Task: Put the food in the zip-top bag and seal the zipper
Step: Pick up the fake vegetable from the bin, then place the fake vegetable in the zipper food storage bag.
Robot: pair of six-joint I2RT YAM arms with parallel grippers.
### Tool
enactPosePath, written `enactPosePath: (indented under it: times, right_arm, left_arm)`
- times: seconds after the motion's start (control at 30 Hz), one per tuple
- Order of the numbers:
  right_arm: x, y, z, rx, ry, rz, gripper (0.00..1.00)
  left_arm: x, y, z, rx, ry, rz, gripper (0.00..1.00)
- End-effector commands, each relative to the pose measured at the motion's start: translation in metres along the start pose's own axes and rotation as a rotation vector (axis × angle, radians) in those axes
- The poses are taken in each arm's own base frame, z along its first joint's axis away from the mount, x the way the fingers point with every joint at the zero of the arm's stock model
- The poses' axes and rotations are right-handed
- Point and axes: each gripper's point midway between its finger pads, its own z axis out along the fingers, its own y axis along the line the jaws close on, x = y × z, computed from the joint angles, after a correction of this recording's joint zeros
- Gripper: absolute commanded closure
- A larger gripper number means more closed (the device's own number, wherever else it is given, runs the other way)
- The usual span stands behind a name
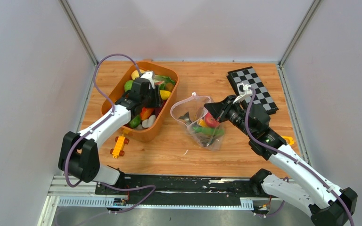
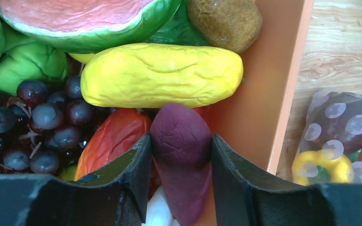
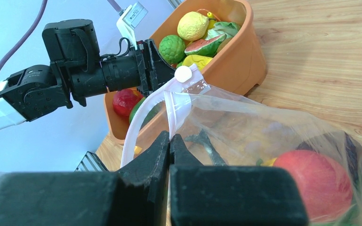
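Left gripper [image 2: 180, 139] pinches a purple piece [image 2: 181, 162] (wrist view only); right gripper [image 3: 169, 141] clamps the zipper [image 3: 169, 115].

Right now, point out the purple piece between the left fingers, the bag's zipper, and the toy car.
purple piece [image 2: 181, 141], left wrist view, its rounded top.
zipper [image 3: 136, 117], right wrist view, curved white strip.
toy car [image 1: 119, 146], top view, yellow body.
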Motion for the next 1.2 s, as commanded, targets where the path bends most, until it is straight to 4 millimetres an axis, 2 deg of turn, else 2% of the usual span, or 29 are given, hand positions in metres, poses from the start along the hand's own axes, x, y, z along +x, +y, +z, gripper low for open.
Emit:
enactPosePath:
  times: [0.0, 0.13, 0.2, 0.4, 0.63, 0.73, 0.87, 1.0, 1.07, 1.17]
  right_arm:
    - [-0.022, 0.013, -0.001, -0.03, -0.057, -0.025, 1.0]
    - [-0.022, 0.013, -0.001, -0.03, -0.056, -0.022, 1.0]
    - [-0.022, 0.012, -0.001, -0.029, -0.056, -0.019, 1.0]
    - [-0.02, 0.011, 0.001, -0.029, -0.056, -0.016, 1.0]
    - [-0.018, 0.013, 0.005, -0.041, -0.043, -0.013, 1.0]
    - [-0.017, 0.014, 0.005, -0.047, -0.042, -0.011, 1.0]
    - [-0.018, 0.015, 0.006, -0.048, -0.044, -0.01, 1.0]
    - [-0.018, 0.016, 0.005, -0.052, -0.043, -0.008, 1.0]
    - [-0.018, 0.016, 0.006, -0.054, -0.044, -0.004, 1.0]
    - [-0.019, 0.017, 0.007, -0.059, -0.043, -0.003, 1.0]
  left_arm:
    - [-0.018, -0.006, -0.006, 0.027, -0.043, 0.014, 0.57]
    - [-0.033, -0.013, -0.024, 0.06, -0.107, 0.017, 0.72]
    - [-0.046, -0.015, -0.039, 0.063, -0.16, 0.02, 0.75]
    - [-0.083, -0.01, -0.092, 0.045, -0.376, -0.023, 0.78]
    - [-0.104, -0.025, -0.138, 0.166, -0.555, -0.092, 0.82]
    - [-0.111, -0.046, -0.156, 0.29, -0.599, -0.088, 0.82]
    - [-0.118, -0.087, -0.181, 0.519, -0.62, -0.014, 0.81]
    - [-0.113, -0.128, -0.207, 0.774, -0.628, 0.109, 0.78]
    - [-0.108, -0.141, -0.212, 0.856, -0.619, 0.158, 0.75]
    - [-0.093, -0.159, -0.208, 0.934, -0.558, 0.21, 0.73]
